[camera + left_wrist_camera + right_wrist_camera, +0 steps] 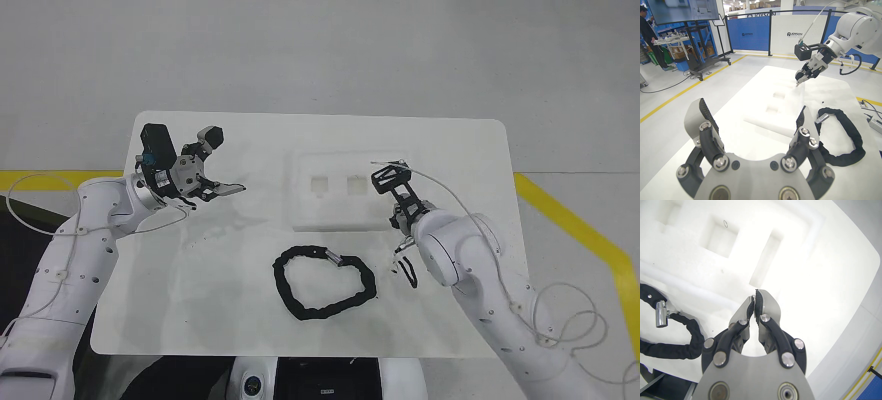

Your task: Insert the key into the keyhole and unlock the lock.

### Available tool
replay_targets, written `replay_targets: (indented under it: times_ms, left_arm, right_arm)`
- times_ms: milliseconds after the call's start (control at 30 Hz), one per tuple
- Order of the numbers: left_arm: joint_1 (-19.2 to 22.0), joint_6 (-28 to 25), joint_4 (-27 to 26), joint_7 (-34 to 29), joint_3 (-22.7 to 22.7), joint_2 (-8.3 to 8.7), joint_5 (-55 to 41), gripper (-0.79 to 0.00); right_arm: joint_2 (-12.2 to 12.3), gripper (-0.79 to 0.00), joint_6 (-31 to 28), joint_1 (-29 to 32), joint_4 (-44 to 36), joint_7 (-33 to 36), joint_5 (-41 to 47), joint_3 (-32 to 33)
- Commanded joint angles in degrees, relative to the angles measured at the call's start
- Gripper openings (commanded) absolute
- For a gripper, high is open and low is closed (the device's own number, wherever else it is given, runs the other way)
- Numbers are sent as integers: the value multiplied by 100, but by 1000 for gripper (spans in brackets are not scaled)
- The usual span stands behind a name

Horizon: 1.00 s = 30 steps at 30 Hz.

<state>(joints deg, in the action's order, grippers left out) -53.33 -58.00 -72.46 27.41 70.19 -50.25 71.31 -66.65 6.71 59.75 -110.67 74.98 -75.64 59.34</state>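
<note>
A black fabric-covered chain lock (320,285) lies looped on the white table, its chrome lock cylinder (330,258) on the side nearest the foam tray. The cylinder (822,117) also appears in the left wrist view and again (659,315) in the right wrist view. My right gripper (402,225) hangs over the tray's right end, shut on a small metal key whose tip (797,84) pokes out below the fingers; a sliver of the key (753,297) shows between the pads. My left gripper (225,162) is open and empty above the table's left part, away from the lock.
A white foam tray (345,210) with square pockets sits at the table's middle back. One pocket holds a thin wire ring (725,223). The table's edges are near on all sides, with bare floor and yellow floor tape beyond.
</note>
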Motion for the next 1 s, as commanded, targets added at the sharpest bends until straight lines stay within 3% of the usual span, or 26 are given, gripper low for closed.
replay_targets:
  times_ms: [0,467,600,967]
  left_arm:
    - [0,0,0,0,0,0,0,0]
    - [0,0,0,0,0,0,0,0]
    - [0,0,0,0,0,0,0,0]
    - [0,0,0,0,0,0,0,0]
  right_arm:
    - [-9,-785,-35,0,4,36,36,8]
    - [54,-785,-352,573,-566,-181,858,857]
    - [62,-785,-527,806,-671,-586,1660,1187]
    - [136,-785,-1715,1525,-196,-1583,4225,2250]
